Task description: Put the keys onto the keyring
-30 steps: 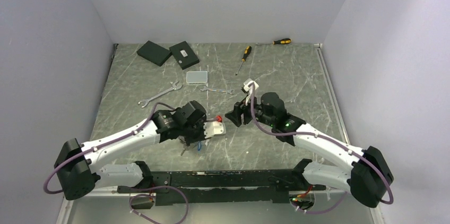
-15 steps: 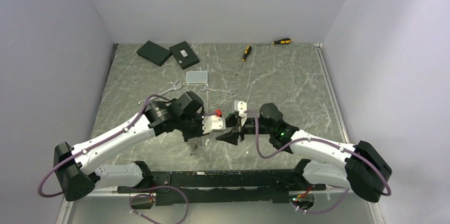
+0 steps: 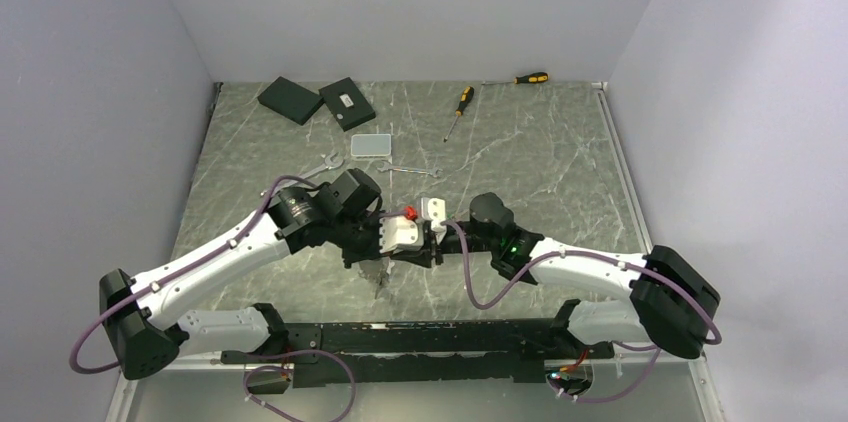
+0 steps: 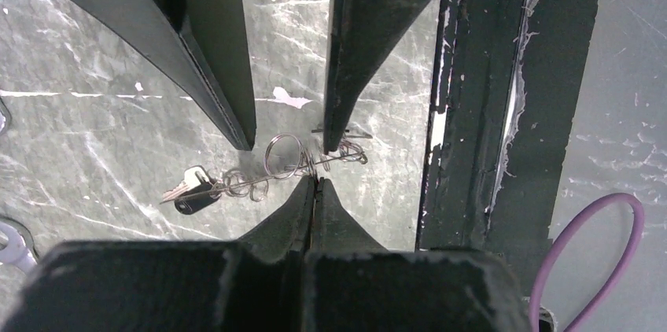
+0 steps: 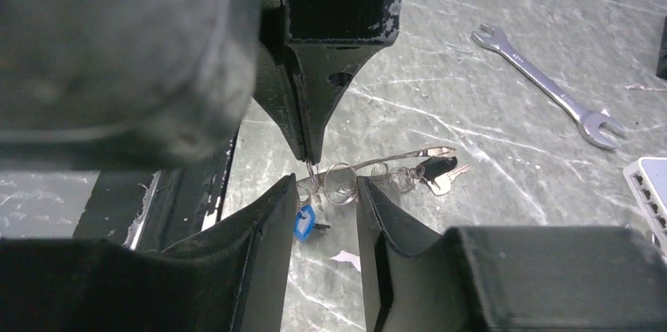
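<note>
The keyring (image 4: 283,157) is a thin wire with coiled loops, hanging well above the marble table. My left gripper (image 4: 316,181) is shut on its wire. A key with a black tag (image 4: 193,190) hangs at the wire's left end. In the right wrist view the left fingers (image 5: 311,104) come down from above and pinch the keyring (image 5: 393,157). A blue tag (image 5: 304,222) dangles below, and the black-tagged key (image 5: 436,168) lies to the right. My right gripper (image 5: 326,190) is open, with one finger on each side of a coil. Both grippers meet at the table's near middle (image 3: 415,237).
Two silver wrenches (image 3: 300,177) (image 3: 408,171) lie behind the arms, with a small clear box (image 3: 371,145) between them. Two black boxes (image 3: 290,99) (image 3: 347,102) and two screwdrivers (image 3: 459,112) (image 3: 528,78) lie at the back. A dark rail (image 3: 450,337) runs along the near edge.
My right gripper has swung left and down to meet the left gripper, and its jaws have narrowed around the keyring. The left gripper has risen, holding the keyring.
</note>
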You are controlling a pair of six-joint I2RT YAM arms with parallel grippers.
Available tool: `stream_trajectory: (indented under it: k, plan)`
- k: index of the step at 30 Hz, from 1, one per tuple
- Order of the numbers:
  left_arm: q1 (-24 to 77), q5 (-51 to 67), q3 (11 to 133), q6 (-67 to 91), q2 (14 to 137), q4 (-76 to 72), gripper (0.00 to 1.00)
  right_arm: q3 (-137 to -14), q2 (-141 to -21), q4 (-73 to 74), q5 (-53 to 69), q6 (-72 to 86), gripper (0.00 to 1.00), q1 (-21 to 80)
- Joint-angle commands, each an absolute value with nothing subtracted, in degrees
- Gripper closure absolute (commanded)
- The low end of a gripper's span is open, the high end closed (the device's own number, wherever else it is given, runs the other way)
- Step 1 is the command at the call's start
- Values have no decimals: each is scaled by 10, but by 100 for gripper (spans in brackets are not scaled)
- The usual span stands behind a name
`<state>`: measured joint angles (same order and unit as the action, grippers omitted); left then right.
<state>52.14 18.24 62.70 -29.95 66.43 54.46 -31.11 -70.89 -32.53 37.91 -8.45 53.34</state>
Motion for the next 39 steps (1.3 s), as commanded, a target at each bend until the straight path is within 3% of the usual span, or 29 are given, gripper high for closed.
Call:
stream_trajectory:
  k: [1, 9, 13, 33, 39]
  plan:
    - [524, 210, 644, -310, 642, 517, 100, -334, -722, -369, 380, -101, 63, 543]
    - [514, 200, 624, -303, 599, 482, 100, -282, -685, -467, 338, -69, 55, 544]
    - [512, 197, 621, -301, 596, 479, 100, -283, -665, -426, 338, -87, 55, 542]
    - [511, 230, 611, -283, 567, 442, 100, -284, -687, -448, 332, -74, 65, 542]
    - [511, 235, 602, -275, 557, 430, 100, -289, -688, -450, 334, -74, 78, 542]
